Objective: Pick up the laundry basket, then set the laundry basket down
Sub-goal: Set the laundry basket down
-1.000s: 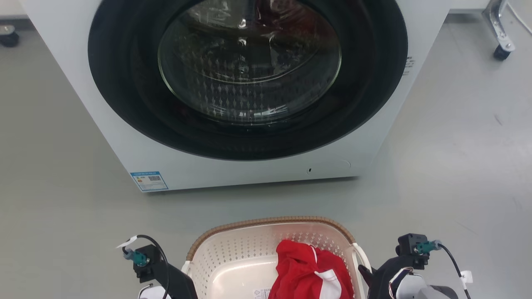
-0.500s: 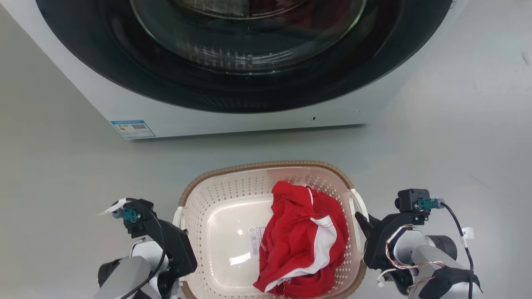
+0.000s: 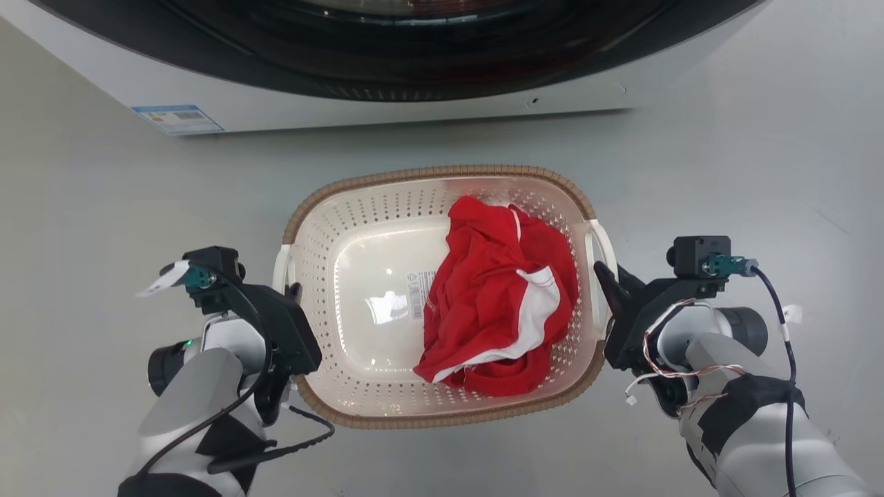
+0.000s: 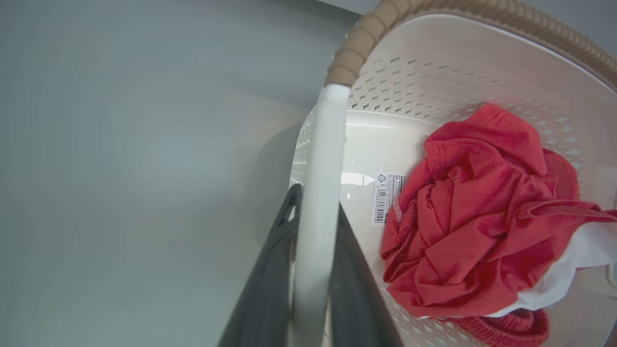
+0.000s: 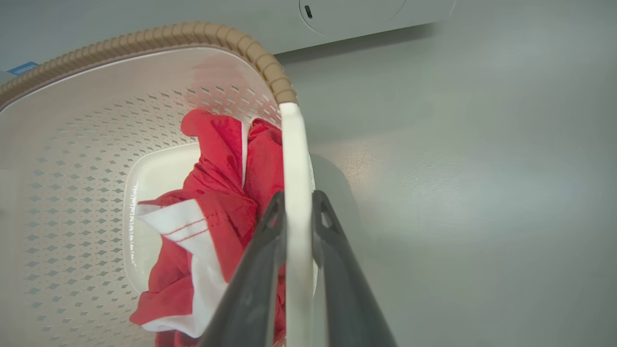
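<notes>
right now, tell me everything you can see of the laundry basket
The laundry basket is a cream-white, rounded-rectangular plastic tub with perforated walls and a brown woven-look rim. It is upright over the grey floor, before the washing machine; whether it touches the floor I cannot tell. The fingers of the left gripper clamp its white left handle; those of the right gripper clamp its right handle. A crumpled red and white garment lies inside, beside a barcode sticker on the bottom.
</notes>
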